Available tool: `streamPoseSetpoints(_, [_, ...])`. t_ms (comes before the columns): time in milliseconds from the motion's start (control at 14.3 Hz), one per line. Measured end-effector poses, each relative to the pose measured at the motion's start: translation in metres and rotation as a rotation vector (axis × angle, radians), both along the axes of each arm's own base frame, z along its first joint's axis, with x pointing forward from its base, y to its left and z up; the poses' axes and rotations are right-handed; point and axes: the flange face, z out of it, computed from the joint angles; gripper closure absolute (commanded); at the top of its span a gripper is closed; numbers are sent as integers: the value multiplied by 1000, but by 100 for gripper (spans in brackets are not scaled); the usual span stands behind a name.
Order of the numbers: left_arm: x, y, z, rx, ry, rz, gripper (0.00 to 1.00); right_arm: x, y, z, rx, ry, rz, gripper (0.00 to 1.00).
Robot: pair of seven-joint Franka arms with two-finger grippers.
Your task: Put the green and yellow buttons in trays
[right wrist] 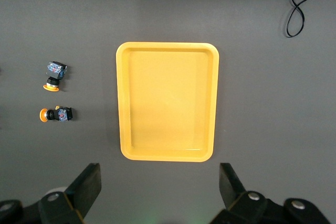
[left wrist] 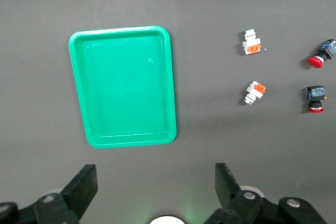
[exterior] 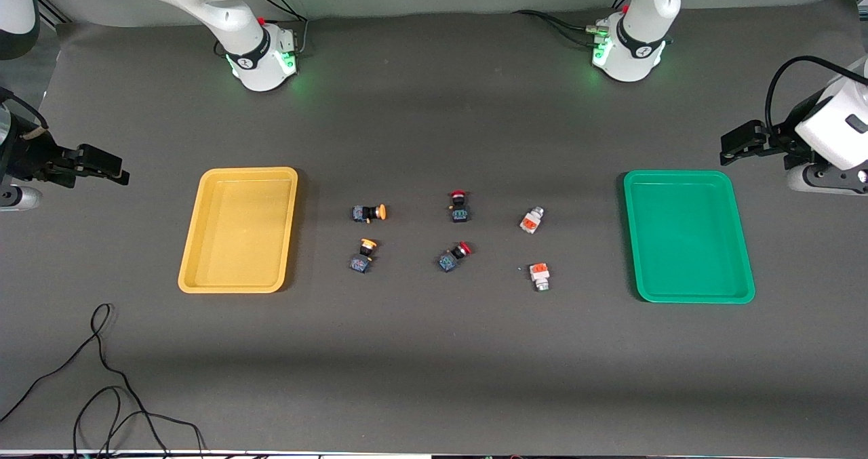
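Two black-bodied buttons with yellow-orange caps (exterior: 369, 212) (exterior: 363, 255) lie beside the empty yellow tray (exterior: 239, 229). Two white-grey buttons with orange blocks (exterior: 532, 220) (exterior: 540, 276) lie beside the empty green tray (exterior: 688, 235). My right gripper (exterior: 116, 171) is open and empty, up in the air over the right arm's end of the table; its wrist view shows the yellow tray (right wrist: 167, 102) and both yellow-capped buttons (right wrist: 53, 75). My left gripper (exterior: 731, 144) is open and empty over the left arm's end; its wrist view shows the green tray (left wrist: 123, 87) and both white-grey buttons (left wrist: 251, 42).
Two black switches with red caps (exterior: 459, 206) (exterior: 454, 256) lie in the middle between the two button pairs. A loose black cable (exterior: 102, 377) lies on the table nearer the front camera than the yellow tray. Both arm bases stand along the table's robot edge.
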Motion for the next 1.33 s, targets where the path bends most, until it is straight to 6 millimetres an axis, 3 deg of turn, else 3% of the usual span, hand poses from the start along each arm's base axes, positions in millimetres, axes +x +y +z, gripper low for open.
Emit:
streamPoseSetpoints(421, [-2,-18,-13,-2,26,-31,0,2,0,-5,1,8,-1,0])
streamPoseSetpoints(701, [-5,-38,-17,-1,35,-21,0,8,16,-14,27,22,21,0])
streamPoseSetpoints(911, [-10,-74,-22,6,29,22,0,8,62,-16,39,29,26,0])
streamPoseSetpoints(1121, [-22,-137,-37,9,10,67,0,2,125,-20,50,44,47,0])
streamPoseSetpoints(1332, [-41,-193,-45,6,-2,66,0,1,174,-29,138,71,-1,0])
